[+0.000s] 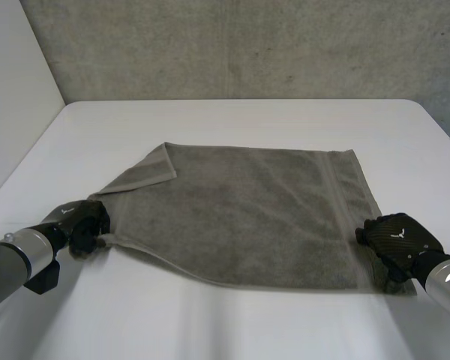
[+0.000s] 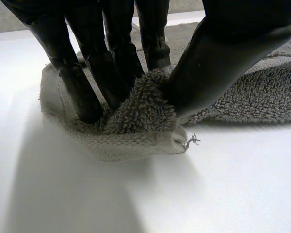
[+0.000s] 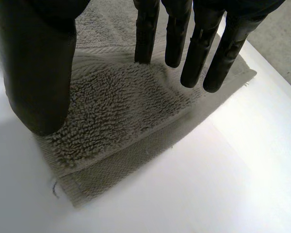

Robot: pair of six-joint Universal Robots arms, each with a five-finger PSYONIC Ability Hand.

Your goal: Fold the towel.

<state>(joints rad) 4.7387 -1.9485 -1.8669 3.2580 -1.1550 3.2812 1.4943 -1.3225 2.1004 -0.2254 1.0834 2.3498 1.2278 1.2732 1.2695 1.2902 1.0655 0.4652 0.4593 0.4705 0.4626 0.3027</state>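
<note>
Towel (image 1: 247,217) lies spread on the white table (image 1: 247,120), near the middle and a little toward the robot. Its long axis runs left to right across the robot. It is mostly flat, though its far left corner (image 1: 154,169) is turned over onto the cloth.

The left arm (image 1: 15,262) comes in to the near left corner and the right arm (image 1: 446,281) to the near right corner, so the near edge runs between the two hands. The far edge lies straight away from both of them, across the short way of the cloth.

The left hand (image 1: 86,221) has its corner. In the left wrist view the fingers (image 2: 111,68) press down behind a bunched lump of terry and the thumb (image 2: 218,63) closes on it from the other side, so the cloth is pinched and raised slightly off the table.

The right hand (image 1: 397,236) is spread wide over its corner. In the right wrist view the fingers (image 3: 199,53) are straight with their tips at the cloth, the thumb (image 3: 36,73) stands well apart from them, and the corner lies flat under the palm, not gripped.

I judge the next step to be the right hand closing on its corner, to match the left. Both hands could then carry the near edge away from the robot onto the far edge, folding across the short way.
</note>
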